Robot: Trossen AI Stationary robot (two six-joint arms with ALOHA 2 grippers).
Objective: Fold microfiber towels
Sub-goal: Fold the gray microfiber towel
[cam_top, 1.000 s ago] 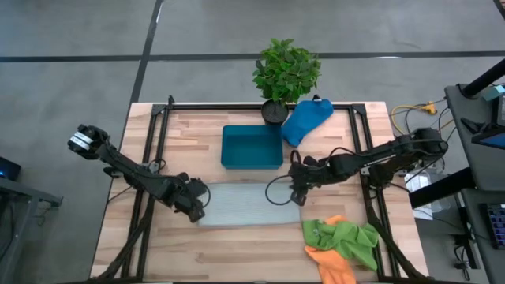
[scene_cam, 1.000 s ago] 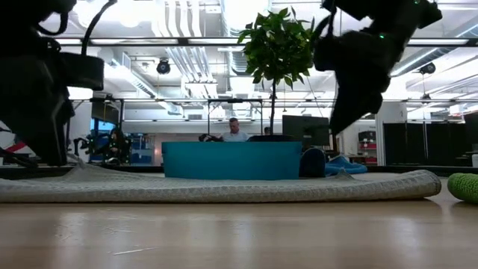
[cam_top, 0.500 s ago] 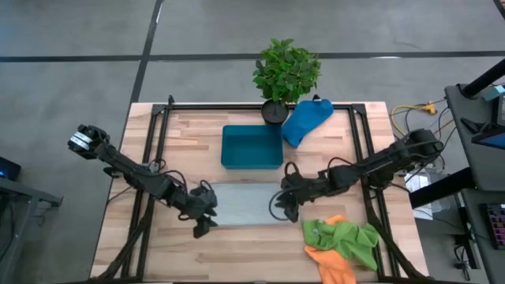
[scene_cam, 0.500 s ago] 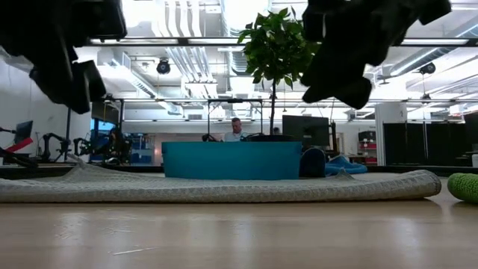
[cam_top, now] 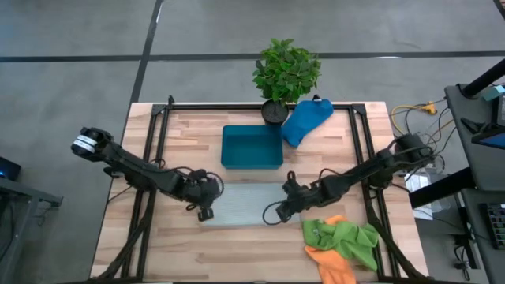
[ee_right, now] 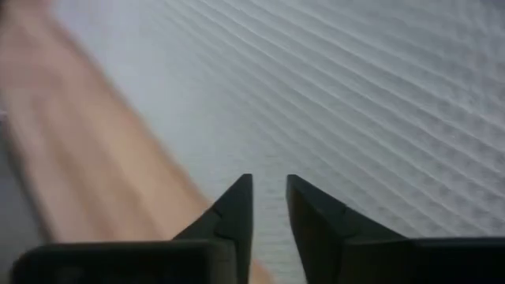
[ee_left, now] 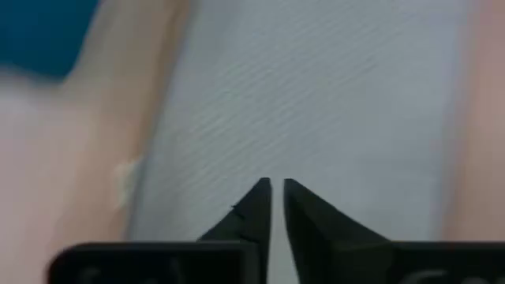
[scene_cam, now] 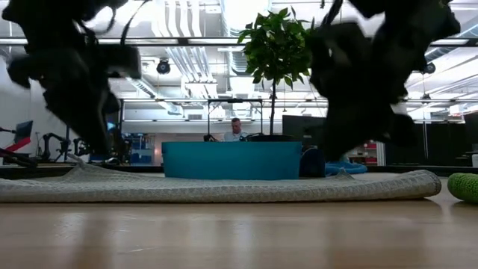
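The grey-white towel (cam_top: 245, 203) lies flat as a long folded strip in the middle of the table, also seen in the low view (scene_cam: 224, 188). My left gripper (cam_top: 207, 211) is over its left end, fingers shut and pointing down at the cloth (ee_left: 331, 102). My right gripper (cam_top: 276, 214) is over the towel's near right edge (ee_right: 237, 134), its fingers a narrow gap apart with nothing between them. A blue towel (cam_top: 306, 121) lies crumpled at the far right. The green towel (cam_top: 347, 237) and the orange towel (cam_top: 331, 264) lie in a heap at the near right. My left gripper (ee_left: 276, 185) has its shut fingertips close over the grey-white towel's left part, coming from above. I cannot tell whether they touch the cloth or hold any of it.
A rigid blue tray (cam_top: 252, 147) stands just beyond the grey-white towel. A potted plant (cam_top: 286, 75) stands at the far edge beside the blue towel. Bare wood shows at the near left (cam_top: 158, 252). A person sits in the room far behind the table (scene_cam: 236, 128).
My right gripper has come down to just above the grey-white towel. My right gripper has gone toward the near edge and to the left, to the towel's near right edge. My left gripper has shifted a little to the right. The towel has stayed flat.
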